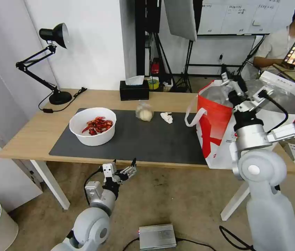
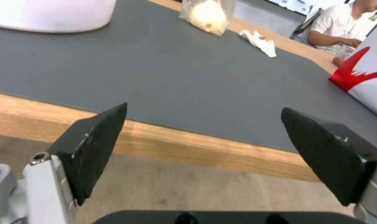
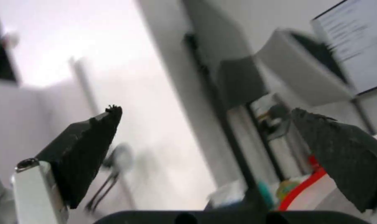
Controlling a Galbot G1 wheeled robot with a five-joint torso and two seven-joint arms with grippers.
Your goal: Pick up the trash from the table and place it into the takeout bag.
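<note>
Wood counter (image 1: 29,134): long and light, with a big dark grey mat (image 1: 147,139) on top.
Bowl (image 1: 92,126): white and round, on the mat's left part, with red shells inside. The left wrist view cuts off most of it.
Clear bag (image 1: 144,111): near the back edge of the mat, wrapped around a beige lump. What the lump is, is hard to tell.
Tissue (image 1: 167,117): white and crumpled, on the mat just beside the clear bag.
Takeout bag (image 1: 214,129): red and white with a shiny silver inside, standing at the right end of the counter. The right arm hides part of it, and its inside cannot be seen well.
Left hand (image 1: 128,171): low, in front of the counter's near edge, about level with the top. It is spread wide and holds nothing.
Right hand (image 1: 232,83): up high over the mouth of the takeout bag. It is spread wide with nothing in it. The right wrist view is very blurry.
Tissue box (image 1: 134,90): black, at the back of the counter.
</note>
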